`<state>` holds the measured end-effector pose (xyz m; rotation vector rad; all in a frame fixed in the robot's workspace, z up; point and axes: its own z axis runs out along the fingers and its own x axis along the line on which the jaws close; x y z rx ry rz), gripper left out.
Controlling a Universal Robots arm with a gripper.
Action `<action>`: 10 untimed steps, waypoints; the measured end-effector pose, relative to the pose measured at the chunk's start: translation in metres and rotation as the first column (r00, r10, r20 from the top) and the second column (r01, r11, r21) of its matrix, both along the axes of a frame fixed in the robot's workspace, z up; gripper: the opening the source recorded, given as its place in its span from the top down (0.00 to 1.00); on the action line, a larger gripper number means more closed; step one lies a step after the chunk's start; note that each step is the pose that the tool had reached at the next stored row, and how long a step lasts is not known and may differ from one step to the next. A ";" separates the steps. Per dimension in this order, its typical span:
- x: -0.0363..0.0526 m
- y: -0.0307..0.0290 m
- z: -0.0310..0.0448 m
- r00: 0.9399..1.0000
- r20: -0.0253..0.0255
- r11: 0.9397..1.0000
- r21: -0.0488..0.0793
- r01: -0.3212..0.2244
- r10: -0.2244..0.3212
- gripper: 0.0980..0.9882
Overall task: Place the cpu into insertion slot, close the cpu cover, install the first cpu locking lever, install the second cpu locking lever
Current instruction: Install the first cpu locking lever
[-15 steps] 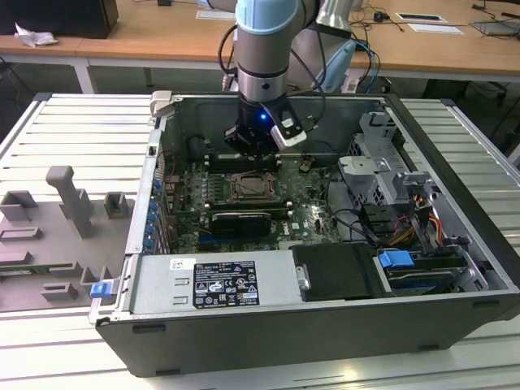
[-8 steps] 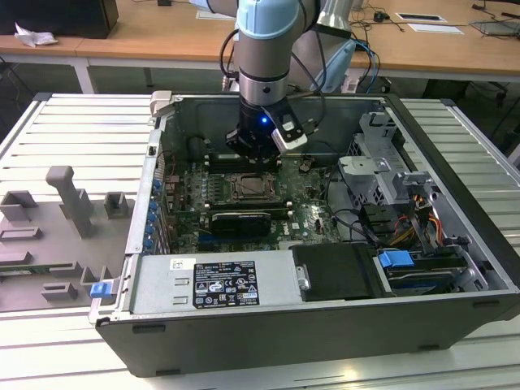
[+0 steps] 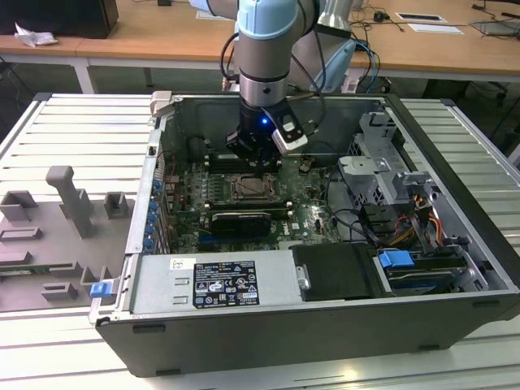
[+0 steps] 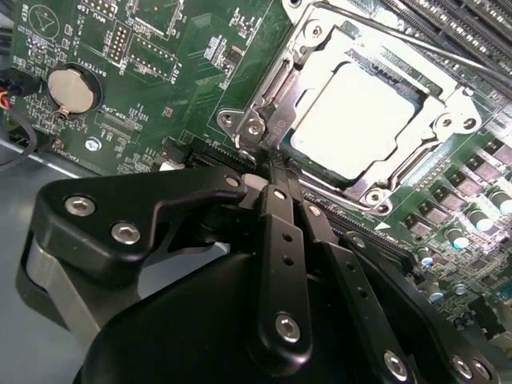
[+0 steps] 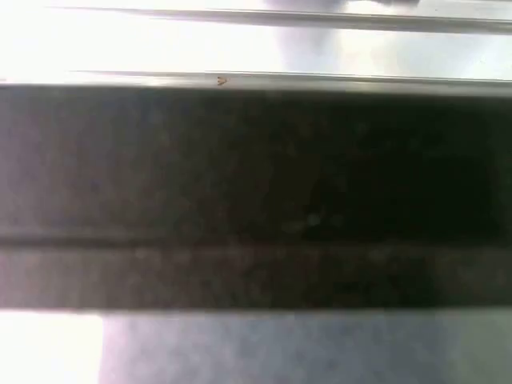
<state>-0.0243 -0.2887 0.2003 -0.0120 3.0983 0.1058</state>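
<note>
The claw (image 4: 276,172), fingers pressed together and empty, hovers just beside the insertion slot (image 4: 364,120), where the cpu (image 4: 356,116) lies seated under the lowered cpu cover (image 4: 312,68), framed for clamping by the locking levers.

The robot arm (image 3: 264,49) is light blue on top with a shiny grey ring under it. A small blue light glows on its black wrist. Dark cables hang beside the arm. The pincer (image 4: 276,172) is black, with long flat bars and round silver screws.
</note>
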 end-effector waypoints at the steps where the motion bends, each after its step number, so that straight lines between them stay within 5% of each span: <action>1: 0.0001 0.0000 0.0007 1.000 0.000 1.000 0.001 0.000 0.000 0.99; 5: 0.0001 0.0000 0.0186 1.000 0.000 1.000 0.000 0.000 0.000 0.99; 10: 0.0001 -0.0013 0.0191 1.000 0.000 1.000 0.000 0.000 0.000 0.99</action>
